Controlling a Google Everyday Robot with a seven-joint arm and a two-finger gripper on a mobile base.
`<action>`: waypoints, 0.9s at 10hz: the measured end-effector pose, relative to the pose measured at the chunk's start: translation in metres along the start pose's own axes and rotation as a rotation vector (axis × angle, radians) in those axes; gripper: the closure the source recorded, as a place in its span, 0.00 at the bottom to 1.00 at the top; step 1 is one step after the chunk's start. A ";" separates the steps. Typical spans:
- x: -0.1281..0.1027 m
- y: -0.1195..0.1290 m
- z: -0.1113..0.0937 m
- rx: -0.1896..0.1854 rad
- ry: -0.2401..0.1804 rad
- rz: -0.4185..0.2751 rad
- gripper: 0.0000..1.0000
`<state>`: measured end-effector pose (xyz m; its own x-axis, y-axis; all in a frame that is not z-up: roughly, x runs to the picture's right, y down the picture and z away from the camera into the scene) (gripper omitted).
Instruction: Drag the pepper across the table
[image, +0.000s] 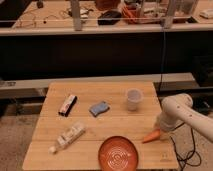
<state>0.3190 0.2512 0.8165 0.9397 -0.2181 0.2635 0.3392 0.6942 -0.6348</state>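
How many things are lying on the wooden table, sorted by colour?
Orange: 2, the pepper and the plate
White: 2, the cup and the bottle
Blue: 1, the sponge
Dark: 1, the snack packet
Total: 6
The gripper sits at the pepper's right end, near the table's right edge.

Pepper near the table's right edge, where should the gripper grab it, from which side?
Grip the pepper at its thicker right end, coming from above right: it lies flat, seemingly tapering left toward the plate. The gripper sits at that end.
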 end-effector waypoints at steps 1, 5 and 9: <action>0.002 -0.003 0.000 0.003 0.005 0.004 1.00; 0.012 -0.021 -0.003 0.019 0.041 0.012 1.00; 0.023 -0.034 -0.004 0.021 0.061 0.026 1.00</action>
<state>0.3293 0.2197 0.8414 0.9495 -0.2404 0.2018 0.3138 0.7146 -0.6252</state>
